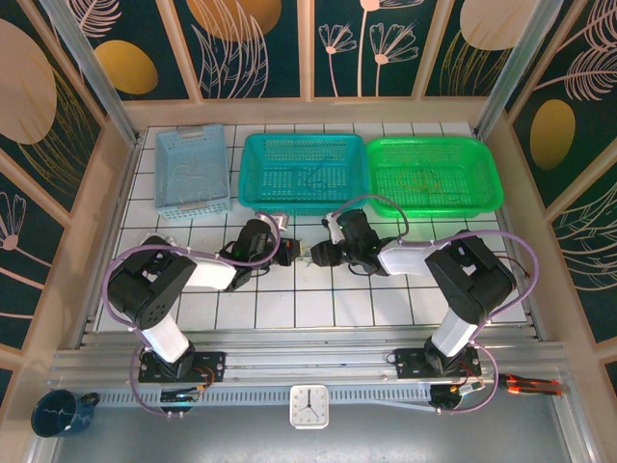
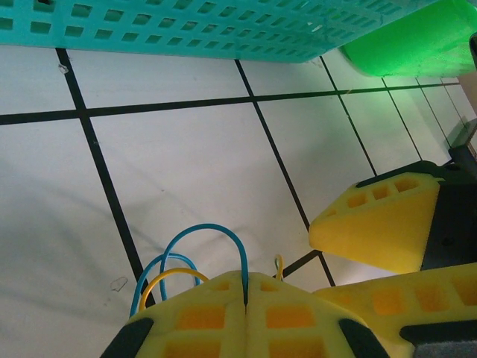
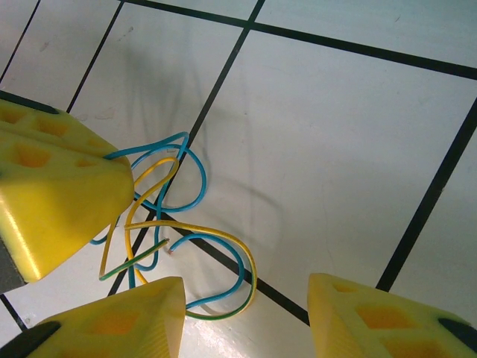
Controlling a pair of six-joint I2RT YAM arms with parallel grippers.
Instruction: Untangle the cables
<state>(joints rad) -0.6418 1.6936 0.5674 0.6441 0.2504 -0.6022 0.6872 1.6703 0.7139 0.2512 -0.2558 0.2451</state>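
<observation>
Left gripper (image 2: 246,294) is pressed together, pinching a blue cable, with blue and yellow loops poking out past its tips. Right gripper (image 3: 246,287) hangs partly open just over the tangle, which lies on the white tiled table (image 3: 335,149) between the two grippers.

The cables (image 3: 204,179) look smooth and glossy, the tiled table (image 3: 335,149) faintly sheened.

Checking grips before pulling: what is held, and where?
The left gripper pinches a thin blue cable at its tangled loops; the right gripper is open, empty.
</observation>
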